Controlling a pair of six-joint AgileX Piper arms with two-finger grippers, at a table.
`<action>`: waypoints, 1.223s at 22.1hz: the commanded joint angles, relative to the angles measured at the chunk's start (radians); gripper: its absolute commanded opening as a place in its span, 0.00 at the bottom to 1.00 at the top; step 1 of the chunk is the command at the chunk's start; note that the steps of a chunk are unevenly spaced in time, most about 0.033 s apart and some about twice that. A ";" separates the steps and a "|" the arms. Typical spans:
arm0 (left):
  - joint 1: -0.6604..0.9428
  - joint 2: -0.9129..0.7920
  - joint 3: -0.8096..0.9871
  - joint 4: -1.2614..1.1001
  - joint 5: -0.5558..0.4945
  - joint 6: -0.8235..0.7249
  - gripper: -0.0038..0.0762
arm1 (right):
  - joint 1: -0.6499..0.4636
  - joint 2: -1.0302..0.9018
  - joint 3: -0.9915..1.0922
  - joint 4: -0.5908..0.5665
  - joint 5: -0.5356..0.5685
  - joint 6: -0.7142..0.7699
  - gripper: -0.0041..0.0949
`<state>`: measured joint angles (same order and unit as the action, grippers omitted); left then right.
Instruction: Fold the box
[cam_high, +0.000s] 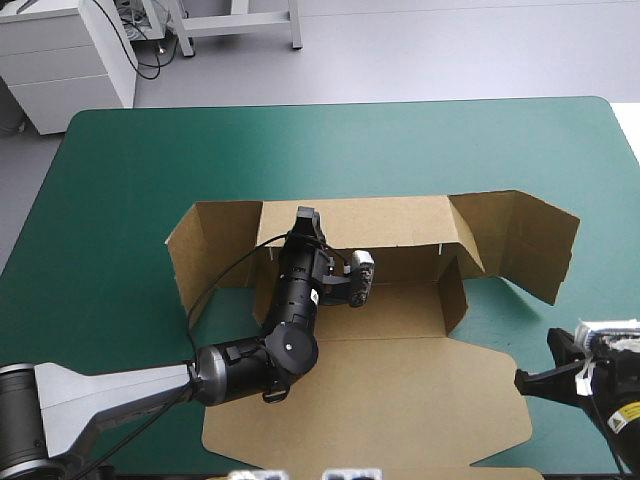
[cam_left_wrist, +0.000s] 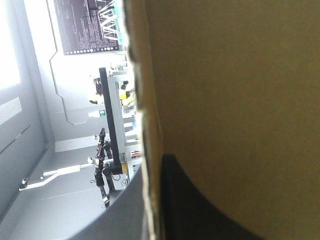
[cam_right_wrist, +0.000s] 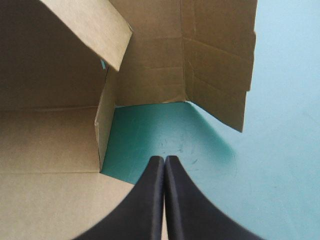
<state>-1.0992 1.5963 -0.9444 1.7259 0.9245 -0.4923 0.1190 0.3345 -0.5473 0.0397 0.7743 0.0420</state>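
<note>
The table (cam_high: 120, 200) is wearing a smooth teal-green cover, bare from 9 o'clock round to 12 o'clock of the load. In the right wrist view, faint scuff marks are showing on the cover just ahead of the fingertips.

The box (cam_high: 400, 310) is sitting at the middle of the table, reaching toward the near edge. Its rear wall is standing up, its lid is lying flat at 6 o'clock, and its side flaps are splaying outward at 9 and 3 o'clock.

The left gripper (cam_high: 305, 222) is reaching to 11 o'clock of the box's floor. It is clenching the rear wall's top edge, with the board running between its black fingers (cam_left_wrist: 200, 210). That wall is filling most of the left wrist view and hiding the box's inside.

The right gripper (cam_high: 522, 379) is hanging at 4 o'clock of the box, just beside the lid's edge. Its jaws are pressed together into one point and are grasping nothing.

A small pale sticker (cam_high: 313, 297) is showing on the left arm (cam_high: 290, 330), its print too small to read.
</note>
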 joint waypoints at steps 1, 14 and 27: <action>-0.006 -0.038 -0.013 0.105 0.032 -0.035 0.04 | -0.003 0.114 -0.121 -0.005 -0.081 0.002 0.02; -0.006 -0.038 -0.013 0.105 0.033 -0.037 0.04 | -0.003 0.956 -0.960 -0.003 0.098 -0.157 0.02; -0.006 -0.038 -0.013 0.105 0.061 -0.037 0.04 | -0.015 1.431 -1.316 0.096 0.381 -0.296 0.02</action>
<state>-1.1001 1.5963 -0.9427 1.7300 0.9333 -0.5129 0.1126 1.8417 -1.8292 0.1128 1.1205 -0.2191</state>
